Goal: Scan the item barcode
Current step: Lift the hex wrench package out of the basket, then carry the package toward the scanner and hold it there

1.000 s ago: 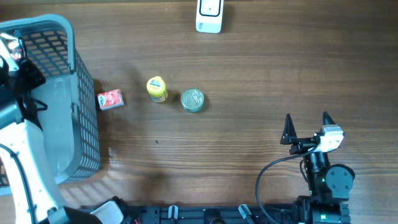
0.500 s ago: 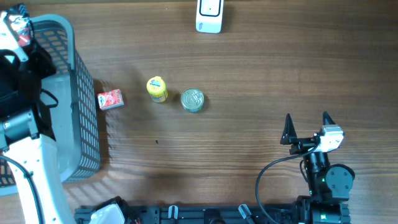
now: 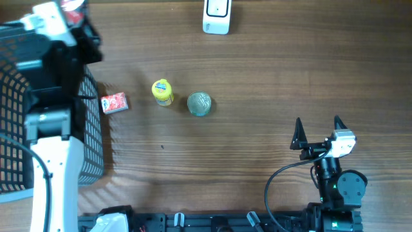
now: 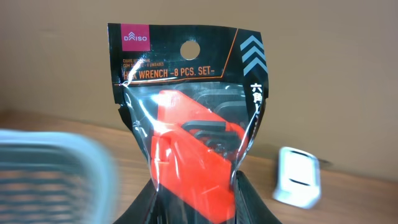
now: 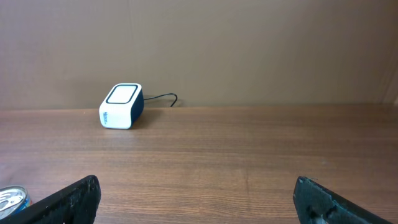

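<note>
Between the left jaws, at the bottom of the left wrist view, stands the hex wrench packet point(image 4: 189, 124). It is a flat, glossy clear-plastic bag with a black printed header and a round hang hole. Inside is a chunky orange holder with dark wrenches tucked into it. The left jaws are drawn in narrow and pinch the bag's lower edge, one dark finger on each side, so the packet rises upright with its printed front toward the camera. From overhead, the left arm point(image 3: 48, 161) hangs over the grey lattice basket point(image 3: 93, 151) at the far left of the brown wood-grain surface point(image 3: 270, 71). A scrap of red and white by the top edge is probably the packet's tip, though too little shows to be sure. The white, rounded scanner point(image 3: 216, 16) sits at the back edge, well to the right of the packet. Nearer the middle, a small red box point(image 3: 114, 102), a yellow bottle point(image 3: 162, 92) and a round metal can point(image 3: 199, 104) lie in a row. The right jaws, at the front right, stand spread wide, holding and touching nothing.
</note>
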`<action>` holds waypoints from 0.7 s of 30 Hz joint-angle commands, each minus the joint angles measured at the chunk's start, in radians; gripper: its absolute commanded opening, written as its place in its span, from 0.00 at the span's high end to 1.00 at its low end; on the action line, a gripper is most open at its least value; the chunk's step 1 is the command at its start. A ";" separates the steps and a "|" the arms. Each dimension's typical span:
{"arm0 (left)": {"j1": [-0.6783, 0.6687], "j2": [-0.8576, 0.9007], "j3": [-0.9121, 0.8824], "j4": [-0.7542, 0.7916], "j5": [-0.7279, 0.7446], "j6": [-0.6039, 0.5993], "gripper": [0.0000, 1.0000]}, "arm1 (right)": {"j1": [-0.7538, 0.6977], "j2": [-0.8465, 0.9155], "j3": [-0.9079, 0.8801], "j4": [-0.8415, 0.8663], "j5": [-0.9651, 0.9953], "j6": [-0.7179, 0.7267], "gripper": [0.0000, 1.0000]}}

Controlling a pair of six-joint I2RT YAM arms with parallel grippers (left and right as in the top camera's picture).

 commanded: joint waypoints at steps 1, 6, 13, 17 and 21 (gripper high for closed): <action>-0.134 -0.008 0.016 0.011 0.020 -0.047 0.80 | -0.005 -0.007 -0.002 0.003 0.009 0.012 0.00; -0.297 0.052 0.016 0.026 -0.005 -0.047 0.80 | -0.005 -0.007 -0.002 0.003 0.009 0.012 0.00; -0.460 0.170 0.016 -0.024 -0.010 -0.047 0.83 | -0.005 -0.007 -0.002 0.003 0.009 0.012 0.00; -0.521 0.255 0.016 -0.062 -0.015 -0.047 0.83 | -0.005 -0.007 -0.002 0.003 0.009 0.012 0.00; -0.589 0.322 0.016 -0.062 -0.014 -0.047 0.83 | -0.005 -0.007 -0.002 0.003 0.009 0.012 0.00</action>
